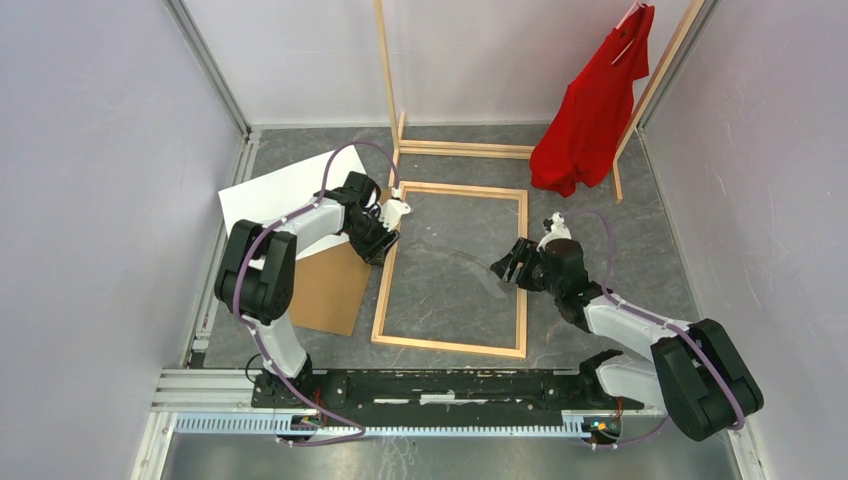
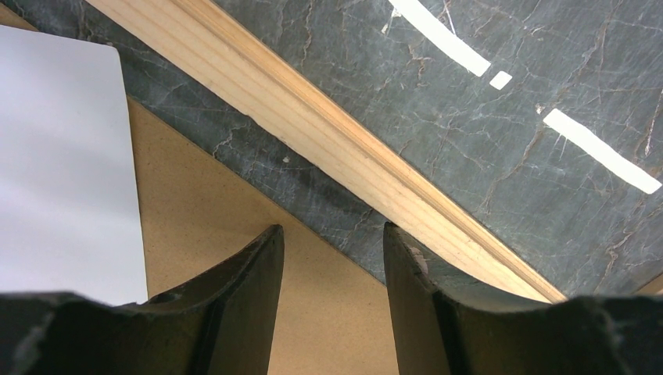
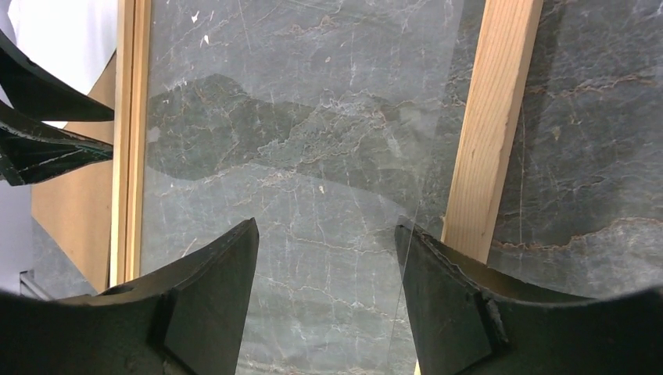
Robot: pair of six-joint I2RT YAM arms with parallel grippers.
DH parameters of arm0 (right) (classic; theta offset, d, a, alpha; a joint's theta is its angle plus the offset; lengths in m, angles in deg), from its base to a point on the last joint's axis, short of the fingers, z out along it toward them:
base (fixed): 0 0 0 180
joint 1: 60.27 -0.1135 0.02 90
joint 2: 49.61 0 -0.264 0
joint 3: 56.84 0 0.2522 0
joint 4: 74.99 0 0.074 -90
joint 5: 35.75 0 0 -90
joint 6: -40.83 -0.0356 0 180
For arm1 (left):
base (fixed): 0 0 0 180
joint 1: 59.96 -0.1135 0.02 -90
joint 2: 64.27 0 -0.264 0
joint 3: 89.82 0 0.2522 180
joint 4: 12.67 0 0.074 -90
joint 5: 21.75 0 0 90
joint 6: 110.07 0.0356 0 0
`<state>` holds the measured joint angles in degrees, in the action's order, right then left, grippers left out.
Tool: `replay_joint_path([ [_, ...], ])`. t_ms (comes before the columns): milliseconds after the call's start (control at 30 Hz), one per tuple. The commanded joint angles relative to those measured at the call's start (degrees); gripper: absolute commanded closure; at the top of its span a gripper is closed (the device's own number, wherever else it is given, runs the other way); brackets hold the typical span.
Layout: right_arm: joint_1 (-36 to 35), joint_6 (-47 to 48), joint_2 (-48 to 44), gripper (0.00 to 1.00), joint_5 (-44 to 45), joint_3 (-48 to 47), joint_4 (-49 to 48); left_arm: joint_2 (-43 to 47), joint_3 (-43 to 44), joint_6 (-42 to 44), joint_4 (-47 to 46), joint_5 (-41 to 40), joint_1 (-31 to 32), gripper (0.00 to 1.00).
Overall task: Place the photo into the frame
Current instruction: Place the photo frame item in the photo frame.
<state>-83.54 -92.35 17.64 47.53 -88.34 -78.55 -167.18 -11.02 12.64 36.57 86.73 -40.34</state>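
Note:
The frame point(image 1: 522, 270) of light wood lies flat on the dark marble table, and a clear sheet seems to lie inside it. The photo point(image 1: 280, 192) lies white side up to its left, overlapping the brown backing board point(image 1: 335, 290). My left gripper point(image 1: 378, 248) hovers open just outside the frame's left rail point(image 2: 328, 141). It sits over the board's edge point(image 2: 234, 258), with the photo's corner point(image 2: 62, 172) beside it and nothing between its fingers point(image 2: 332, 234). My right gripper point(image 1: 505, 268) is open and empty over the frame's inside, close to the right rail point(image 3: 489, 133); its fingertips point(image 3: 327, 226) point toward the left rail point(image 3: 129, 117).
A tall wooden clothes rack point(image 1: 465, 148) stands behind the frame, with a red shirt point(image 1: 595, 100) hanging at the back right. White walls close in on the left, right and back. The arms' mounting rail point(image 1: 440, 385) runs along the near edge.

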Motion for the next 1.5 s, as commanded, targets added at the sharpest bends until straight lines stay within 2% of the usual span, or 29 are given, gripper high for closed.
replay_joint_path([
  [0,-0.33,2.77,0.62,0.28,1.37,-2.99,1.62,-0.01,-2.21,1.31,0.82,2.70,0.64,0.44],
  [233,-0.46,6.76,2.10,0.24,2.63,-7.41,7.83,0.03,-2.33,1.48,0.81,2.38,0.66,0.44],
  [300,-0.72,8.01,2.10,0.03,3.57,-8.34,9.81,-0.01,-2.29,1.56,0.86,2.34,0.67,0.44],
  [333,-0.89,8.65,2.31,0.02,4.32,-9.18,11.29,0.04,-2.28,1.60,0.82,2.26,0.68,0.44],
  [733,-1.76,12.08,1.31,0.02,8.35,-12.44,16.78,-0.16,-2.11,1.56,0.81,1.79,0.64,0.44],
  [1200,-2.46,10.55,4.28,0.06,3.81,-12.14,15.31,-0.65,-1.75,1.46,0.84,2.41,0.67,0.44],
  [1333,-2.90,10.69,6.22,0.07,5.21,-13.28,17.14,-0.75,-1.67,1.31,0.86,2.78,0.64,0.44],
  [1467,-4.71,11.91,8.87,0.07,9.21,-16.24,22.95,-0.79,-1.58,1.48,0.81,2.54,0.68,0.44],
])
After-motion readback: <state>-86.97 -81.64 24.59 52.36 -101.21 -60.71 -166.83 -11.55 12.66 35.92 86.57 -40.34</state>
